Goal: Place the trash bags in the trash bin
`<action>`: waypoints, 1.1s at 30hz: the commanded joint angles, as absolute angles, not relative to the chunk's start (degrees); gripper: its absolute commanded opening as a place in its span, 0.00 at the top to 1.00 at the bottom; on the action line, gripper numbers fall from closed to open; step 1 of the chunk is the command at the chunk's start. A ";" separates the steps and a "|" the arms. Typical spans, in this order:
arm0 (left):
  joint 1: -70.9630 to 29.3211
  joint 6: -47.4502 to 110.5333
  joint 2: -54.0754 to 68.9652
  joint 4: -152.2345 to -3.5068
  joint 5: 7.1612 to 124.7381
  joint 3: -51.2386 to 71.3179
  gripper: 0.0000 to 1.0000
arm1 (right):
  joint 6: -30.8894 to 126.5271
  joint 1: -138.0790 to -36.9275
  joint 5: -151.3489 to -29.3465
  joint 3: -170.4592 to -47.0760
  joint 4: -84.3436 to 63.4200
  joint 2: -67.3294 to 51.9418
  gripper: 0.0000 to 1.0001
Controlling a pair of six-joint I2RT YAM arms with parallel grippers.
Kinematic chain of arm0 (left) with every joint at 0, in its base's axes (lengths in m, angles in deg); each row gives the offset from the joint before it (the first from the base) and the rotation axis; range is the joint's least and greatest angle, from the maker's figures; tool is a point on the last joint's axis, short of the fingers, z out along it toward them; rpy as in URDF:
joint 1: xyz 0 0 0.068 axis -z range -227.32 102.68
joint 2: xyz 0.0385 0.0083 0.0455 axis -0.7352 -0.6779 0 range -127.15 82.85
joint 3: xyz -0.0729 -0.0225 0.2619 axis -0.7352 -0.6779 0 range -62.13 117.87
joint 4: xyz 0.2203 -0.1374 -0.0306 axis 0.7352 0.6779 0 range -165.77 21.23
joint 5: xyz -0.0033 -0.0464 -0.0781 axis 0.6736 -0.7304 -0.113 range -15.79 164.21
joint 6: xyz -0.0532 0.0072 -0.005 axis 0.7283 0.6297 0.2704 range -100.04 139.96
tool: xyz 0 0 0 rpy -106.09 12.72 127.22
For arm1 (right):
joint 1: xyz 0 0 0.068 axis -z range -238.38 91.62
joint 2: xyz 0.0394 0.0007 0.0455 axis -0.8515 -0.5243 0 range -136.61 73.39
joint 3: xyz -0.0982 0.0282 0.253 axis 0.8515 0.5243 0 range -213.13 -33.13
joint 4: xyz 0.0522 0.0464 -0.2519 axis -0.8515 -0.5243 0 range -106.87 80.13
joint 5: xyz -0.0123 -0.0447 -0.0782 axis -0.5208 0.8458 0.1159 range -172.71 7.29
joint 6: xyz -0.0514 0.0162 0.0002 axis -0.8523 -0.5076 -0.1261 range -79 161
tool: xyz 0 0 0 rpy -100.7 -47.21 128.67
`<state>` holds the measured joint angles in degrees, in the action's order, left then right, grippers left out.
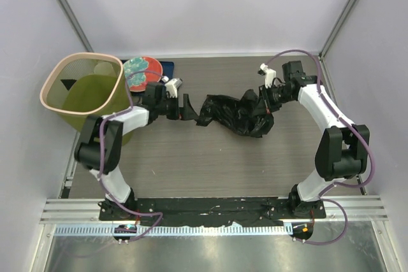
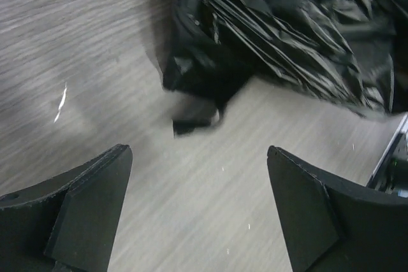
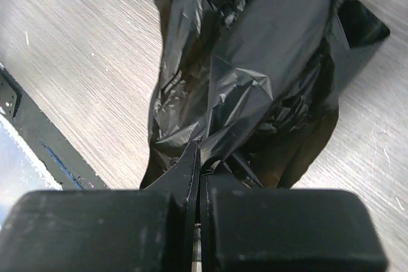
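Mid-table (image 1: 191,164), crumpled glossy black trash bags (image 1: 233,114), right fingers (image 3: 185,186) pinching them, left fingers (image 2: 89,189) spread.

Light even and diffuse, from above. Top view sharp, pale walls slightly washed out. Soft short shadows under the arms on the table (image 1: 191,157). Glare on the metal strip (image 1: 210,246) at the near edge. Left wrist view blurred: wood grain and trash bags (image 2: 287,30) soft. Right wrist view crisper, with white sheen on the film creases; right gripper (image 3: 197,157) near-featureless black.

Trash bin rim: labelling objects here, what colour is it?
Pale pinkish-beige trash bin rim, best seen in top external view.
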<state>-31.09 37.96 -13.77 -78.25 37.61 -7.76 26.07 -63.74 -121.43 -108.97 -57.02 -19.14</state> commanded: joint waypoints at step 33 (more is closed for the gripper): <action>-20.96 23.58 -21.84 -70.82 48.55 56.47 1.00 | 31.33 -60.40 -117.05 -164.31 -56.89 -26.20 0.99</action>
<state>-21.19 31.45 -34.49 -63.58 52.06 38.29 27.18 -62.32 -110.72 -137.86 -59.73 -27.38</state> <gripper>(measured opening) 0.012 0.028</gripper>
